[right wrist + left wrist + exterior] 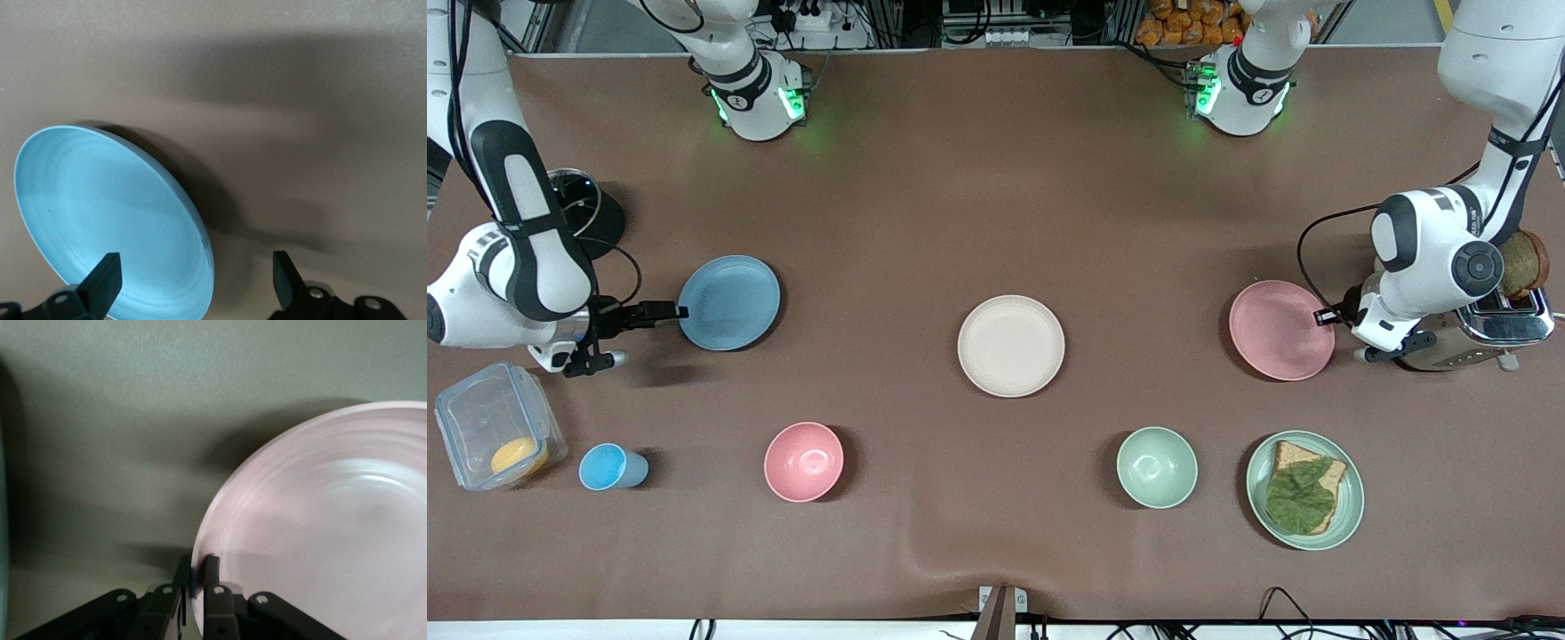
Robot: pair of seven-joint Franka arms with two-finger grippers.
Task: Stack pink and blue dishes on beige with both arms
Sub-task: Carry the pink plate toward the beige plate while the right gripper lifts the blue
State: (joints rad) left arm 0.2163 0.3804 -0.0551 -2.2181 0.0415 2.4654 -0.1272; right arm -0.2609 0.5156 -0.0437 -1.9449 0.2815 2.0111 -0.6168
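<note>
Left gripper (197, 577): pinching pink plate (1280, 330) rim, frame right
Right gripper (193, 277): spread at blue plate (728, 302) rim, frame left

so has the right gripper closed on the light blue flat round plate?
No, the right gripper fingers stand wide apart around the blue plate's rim.

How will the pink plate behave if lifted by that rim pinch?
Pink plate looks rigid, so it probably won't flex. Left gripper pinches only its rim, so the plate may droop or pivot. Its matte finish likely limits slipping.
</note>
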